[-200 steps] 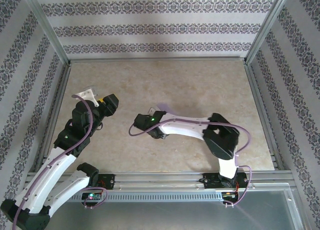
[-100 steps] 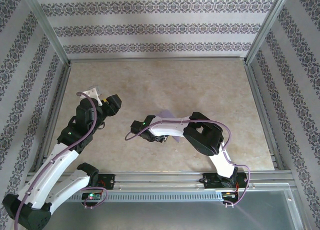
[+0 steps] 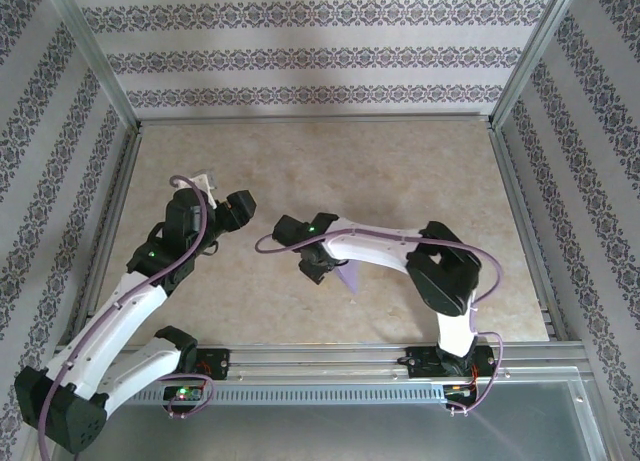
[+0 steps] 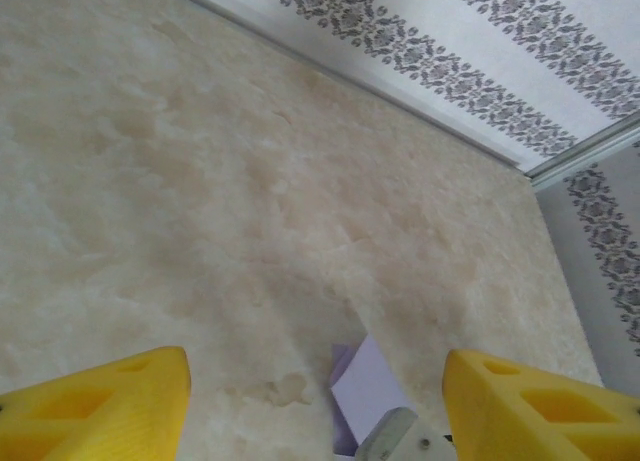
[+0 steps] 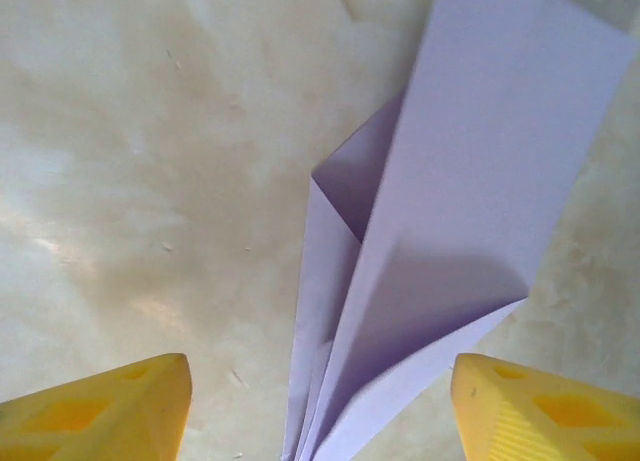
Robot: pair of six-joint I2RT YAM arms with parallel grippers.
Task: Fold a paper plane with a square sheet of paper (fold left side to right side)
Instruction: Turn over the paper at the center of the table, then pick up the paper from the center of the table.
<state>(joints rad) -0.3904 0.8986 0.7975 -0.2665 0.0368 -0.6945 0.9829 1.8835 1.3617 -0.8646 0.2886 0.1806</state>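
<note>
Jaws on the right have opened over the paper plane point(image 5: 470, 131) (left jaws open too).

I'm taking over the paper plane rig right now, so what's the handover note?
Left gripper: open, empty, over bare table, to the left of the paper.
Right gripper: open, hovering low over the paper plane, fingers clear of it on either side.
Paper: lying on the table under the right wrist, centre front.
Done: sheet folded into a narrow, layered, pointed dart.
Left: check creases and wings; I cannot tell whether another fold is needed.
</note>
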